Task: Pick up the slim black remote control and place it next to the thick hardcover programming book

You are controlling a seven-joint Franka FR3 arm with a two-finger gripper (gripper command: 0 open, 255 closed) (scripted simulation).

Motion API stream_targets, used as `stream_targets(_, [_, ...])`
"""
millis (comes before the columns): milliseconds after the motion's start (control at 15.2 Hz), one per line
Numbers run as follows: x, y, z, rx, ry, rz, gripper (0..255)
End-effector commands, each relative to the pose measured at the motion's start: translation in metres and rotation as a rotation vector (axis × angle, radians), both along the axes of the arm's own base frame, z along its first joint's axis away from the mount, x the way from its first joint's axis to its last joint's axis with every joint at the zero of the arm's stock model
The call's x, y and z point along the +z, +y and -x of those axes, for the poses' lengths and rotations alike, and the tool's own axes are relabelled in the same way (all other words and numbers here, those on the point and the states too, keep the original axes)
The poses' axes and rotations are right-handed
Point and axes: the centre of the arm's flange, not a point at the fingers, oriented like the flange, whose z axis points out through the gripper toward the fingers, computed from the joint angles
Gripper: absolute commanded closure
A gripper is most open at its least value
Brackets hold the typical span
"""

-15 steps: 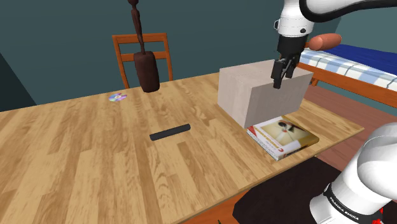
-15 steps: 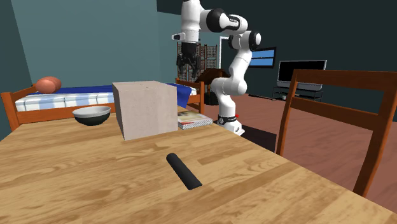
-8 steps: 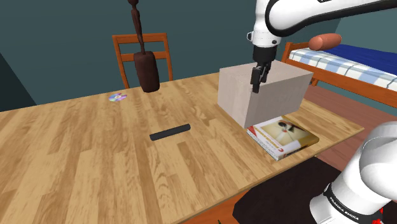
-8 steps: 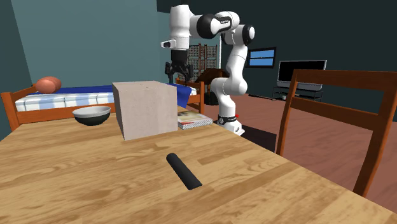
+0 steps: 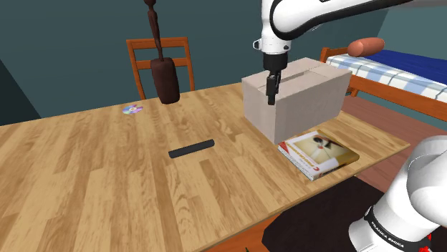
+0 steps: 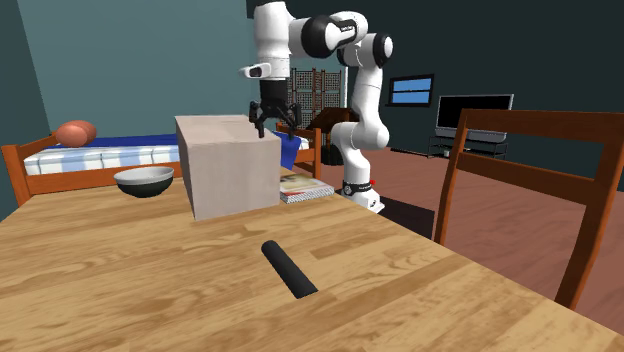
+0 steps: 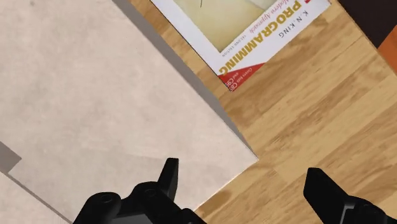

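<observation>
Planks of pale wood make up the table [image 5: 107,186], which carries everything the task concerns. Beyond its far right edge in the shoulder view stands a bed [image 5: 401,68] with a blue and striped cover. The white arm [image 5: 301,14] reaches in from the shoulder view's upper right and bends down over the table. A wooden chair [image 5: 159,54] stands at the far side, and a dark brown club-shaped object [image 5: 163,75] stands upright on the table in front of it. A plain beige box [image 5: 301,107] sits toward the shoulder view's right. Just beside its near side lies the book [image 5: 319,152], flat, with a red-and-white cover and the word PROGRAMMING legible from the wrist. A grey bowl [image 6: 144,181] rests at the second exterior view's left of the box. The black fingers [image 5: 271,93] hang above the box's top at its left near corner. In the wrist view they stand apart, released, with nothing between them but box corner and table. The slim black remote [image 5: 192,149] lies flat on bare wood, well apart from box and book, to the shoulder view's left of them. A small shiny disc [image 5: 132,109] lies farther back, near the chair.
</observation>
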Motion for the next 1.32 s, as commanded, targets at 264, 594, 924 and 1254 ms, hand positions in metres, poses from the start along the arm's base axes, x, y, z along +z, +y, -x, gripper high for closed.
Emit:
stream_targets(264, [-0.073,0.051,-0.084,0.196,-0.025,-0.046,0])
stream_targets(594, [-0.102,0.095,-0.121,0.348,-0.009,-0.074,0])
stream_targets(924, [-0.130,0.146,-0.150,0.499,0.008,-0.102,0])
stream_targets(1254, [-0.156,0.201,-0.171,0.651,0.025,-0.130,0])
